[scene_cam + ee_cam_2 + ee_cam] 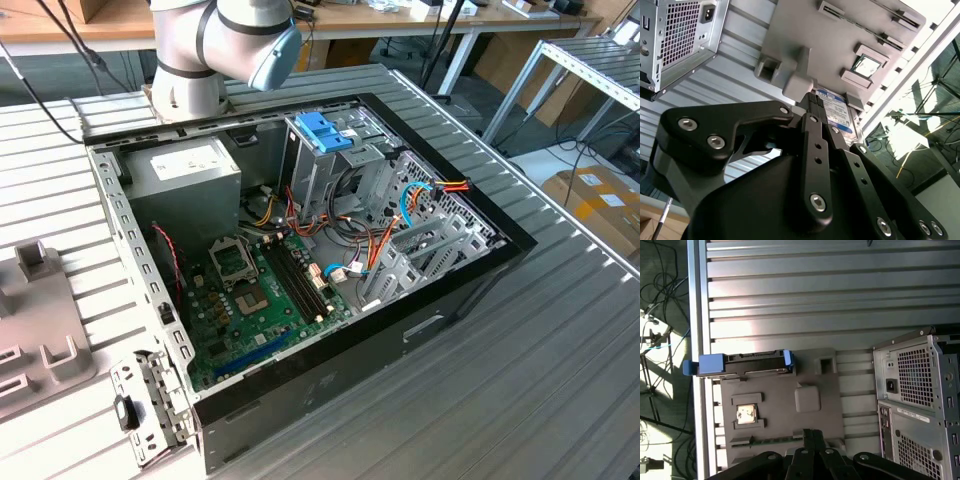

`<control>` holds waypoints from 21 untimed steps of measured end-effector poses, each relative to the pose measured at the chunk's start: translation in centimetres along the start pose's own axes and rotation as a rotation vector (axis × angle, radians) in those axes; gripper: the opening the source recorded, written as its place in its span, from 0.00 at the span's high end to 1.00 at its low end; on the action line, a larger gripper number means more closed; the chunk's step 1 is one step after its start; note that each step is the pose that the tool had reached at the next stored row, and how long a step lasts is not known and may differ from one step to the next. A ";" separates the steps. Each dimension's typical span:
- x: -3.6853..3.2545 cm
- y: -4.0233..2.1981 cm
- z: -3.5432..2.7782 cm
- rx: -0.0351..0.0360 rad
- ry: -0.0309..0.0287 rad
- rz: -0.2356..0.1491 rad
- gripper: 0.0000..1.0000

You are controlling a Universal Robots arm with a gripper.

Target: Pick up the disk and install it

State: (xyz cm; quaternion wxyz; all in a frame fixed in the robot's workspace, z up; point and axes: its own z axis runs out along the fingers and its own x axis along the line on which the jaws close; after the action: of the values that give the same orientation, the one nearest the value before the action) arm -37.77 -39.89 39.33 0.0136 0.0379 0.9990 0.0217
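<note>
While it hangs over the grey tray [780, 385], tool [813, 433] jaws together, gripping nothing, disk [742, 365] apart.

Open computer case [380, 352] lying on slatted table [560, 360]; inside case, blue-handled drive cage [325, 150], power supply [185, 175], motherboard [255, 300]. Arm base [190, 80] at case's far edge, grey fixture [40, 310] beside case

- My jaws: matt black links, bright steel screws [817, 202].
- Disk [747, 364]: dark body, glossy blue plastic rails.
- Holder tray [780, 390]: smooth matt grey plastic.
- Bench [815, 290]: ribbed bare metal, satin sheen.
- Computer case [920, 385]: perforated grey sheet metal.
</note>
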 end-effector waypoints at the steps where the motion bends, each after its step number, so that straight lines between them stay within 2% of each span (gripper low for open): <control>1: 0.05 -0.01 0.00 0.0001 0.0001 0.000 0.89; 21: 1.39 -0.11 -0.04 0.0000 -0.0001 0.000 0.89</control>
State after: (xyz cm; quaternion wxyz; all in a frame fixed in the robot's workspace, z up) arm -39.17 -39.89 39.33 0.0136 0.0379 0.9990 0.0217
